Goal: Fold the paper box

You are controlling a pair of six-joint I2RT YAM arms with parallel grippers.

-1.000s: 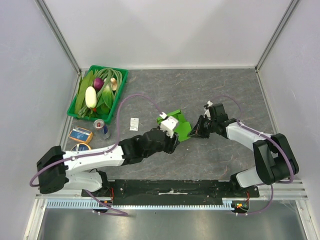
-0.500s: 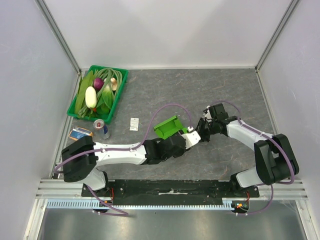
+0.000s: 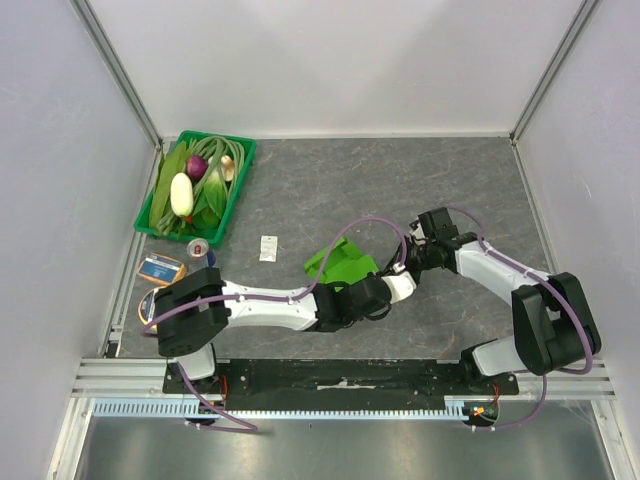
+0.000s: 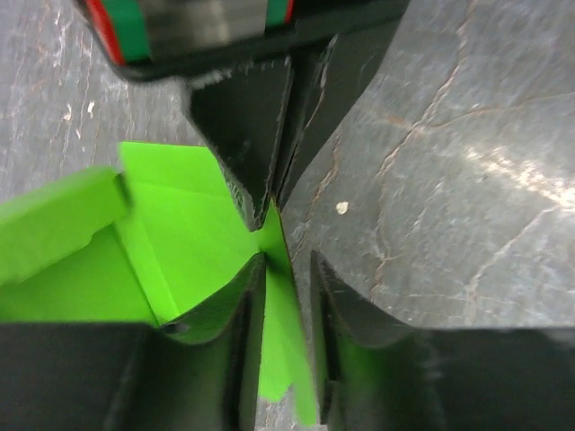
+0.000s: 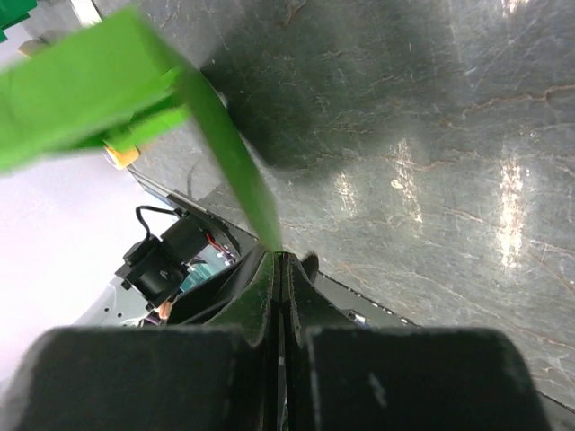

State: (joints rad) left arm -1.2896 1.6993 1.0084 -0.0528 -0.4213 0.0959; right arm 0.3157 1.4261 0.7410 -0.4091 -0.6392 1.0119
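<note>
**Top view:** Within 1 second the left arm has swung from the left flank of the paper box (image 3: 338, 265) round to its right, and the left gripper (image 3: 398, 286) now meets the right gripper (image 3: 406, 262) at the same corner. The box has shifted slightly toward the arms and lies mid-table, near both claws and well apart from the vegetable crate (image 3: 238, 190) and drink can (image 3: 206, 257). Putting 2 claws on 1 flap suggests a crease is about to be pressed.

**Left wrist:** The left gripper (image 4: 286, 269) has narrowed, but its jaws stand partly apart, with a thin lime flap of the paper box (image 4: 180, 242) running between them and no firm clamp yet. Opposite, the right gripper (image 4: 269, 193) nips the flap's tip. The card is matte, flat and sharply creased, and 1 side wall is raised.

**Right wrist:** The right gripper (image 5: 280, 265) is fully closed, pinching the flap's edge. The paper box (image 5: 90, 90) rises from it as stiff, thin sheet above the glossy, veined grey table (image 5: 431, 135).
</note>
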